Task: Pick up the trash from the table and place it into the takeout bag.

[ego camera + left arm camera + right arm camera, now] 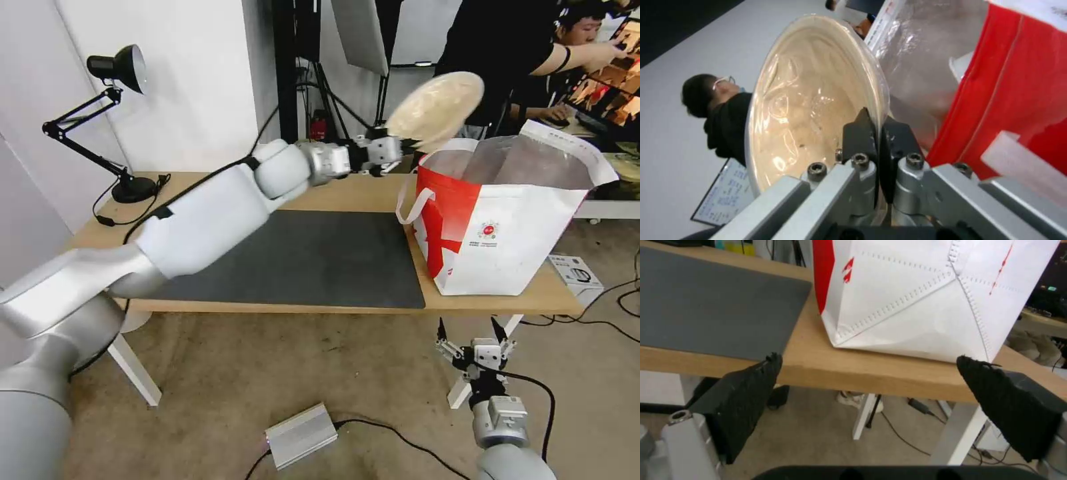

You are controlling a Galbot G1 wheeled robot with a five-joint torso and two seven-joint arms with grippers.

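Left gripper (408, 148) pinches the tilted paper bowl (435, 110) by its rim, just above the bag (507, 247) mouth's left edge; right gripper (471, 331) hangs wide open and empty, below the bag

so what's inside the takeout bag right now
Silver foil lining shows through the takeout bag's open mouth; its bottom is hidden by the walls. The left tool holds the beige bowl above the rim.

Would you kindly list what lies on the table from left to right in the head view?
Desk lamp → grey mat → takeout bag.
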